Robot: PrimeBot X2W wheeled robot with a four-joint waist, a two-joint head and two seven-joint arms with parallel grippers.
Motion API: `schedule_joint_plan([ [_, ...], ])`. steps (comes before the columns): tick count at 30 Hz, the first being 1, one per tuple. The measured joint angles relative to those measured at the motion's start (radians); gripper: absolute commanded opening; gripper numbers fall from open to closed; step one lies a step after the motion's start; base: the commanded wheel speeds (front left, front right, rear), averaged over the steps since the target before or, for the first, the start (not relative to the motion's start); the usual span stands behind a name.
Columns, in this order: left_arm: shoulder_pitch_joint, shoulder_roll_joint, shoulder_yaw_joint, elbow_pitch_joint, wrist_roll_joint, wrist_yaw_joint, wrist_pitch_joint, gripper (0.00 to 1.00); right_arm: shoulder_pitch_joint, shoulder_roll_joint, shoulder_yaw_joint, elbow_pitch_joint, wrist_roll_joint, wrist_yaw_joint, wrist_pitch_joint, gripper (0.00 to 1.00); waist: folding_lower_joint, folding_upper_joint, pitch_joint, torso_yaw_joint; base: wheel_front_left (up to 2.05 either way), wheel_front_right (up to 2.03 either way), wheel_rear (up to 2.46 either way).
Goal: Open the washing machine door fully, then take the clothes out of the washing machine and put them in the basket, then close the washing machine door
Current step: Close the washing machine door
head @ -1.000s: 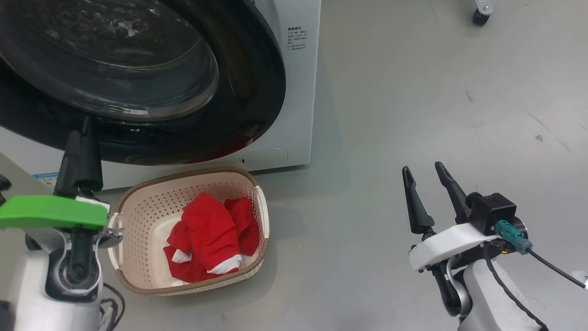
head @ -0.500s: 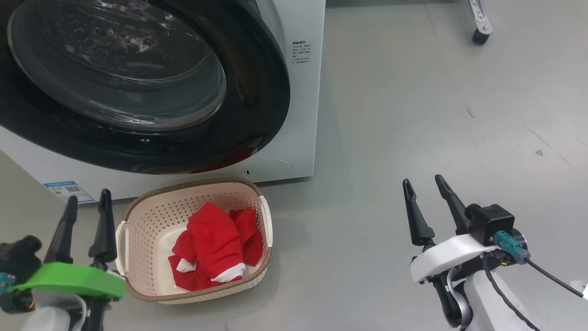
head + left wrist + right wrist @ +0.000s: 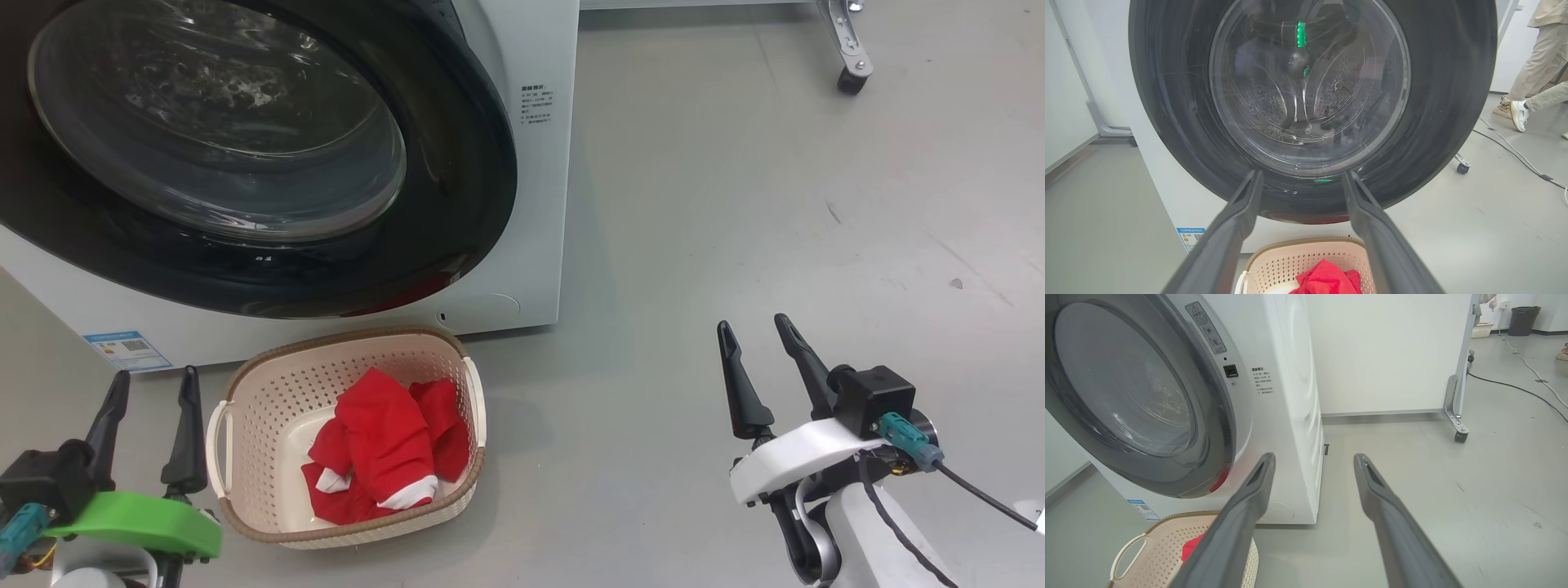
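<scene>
Right below the slightly open washing machine door (image 3: 220, 139), clothes (image 3: 384, 445) heaped in the basket (image 3: 269, 392) parked close for short drops, left claw (image 3: 155, 376) and right claw (image 3: 751, 325) splayed empty, work not quite done.

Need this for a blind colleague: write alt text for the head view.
A cream perforated plastic basket with a brown rim, holding bright red clothes with white trim, sits on the grey floor before a white front-loading washing machine whose round black-rimmed glass door is slightly open. The robot's open, empty left gripper and right gripper flank the basket.
</scene>
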Motion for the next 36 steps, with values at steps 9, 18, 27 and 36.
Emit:
schedule_joint_plan([
  [9,0.03,-0.054,0.058,-0.043,0.095,0.03,0.0,1.0,0.018,0.0,-0.002,-0.001,0.0,0.0,0.0,1.0,0.0,0.0,-0.008,0.001,0.0,0.0,0.0],
  [18,0.07,-0.099,0.087,-0.052,0.131,0.03,0.0,1.0,0.019,0.0,-0.002,-0.005,0.0,0.0,0.0,1.0,0.0,0.0,-0.009,-0.001,0.0,0.0,0.0],
  [27,0.08,-0.13,0.113,-0.061,0.176,0.02,0.0,1.0,0.019,0.0,-0.002,-0.009,-0.01,0.0,0.0,1.0,0.0,0.0,-0.008,-0.004,0.0,0.0,0.0],
  [36,0.091,-0.144,0.134,-0.063,0.19,0.01,0.0,1.0,0.019,0.0,-0.002,-0.014,-0.018,0.0,0.0,1.0,0.0,0.0,-0.004,-0.005,0.0,0.0,0.0],
])
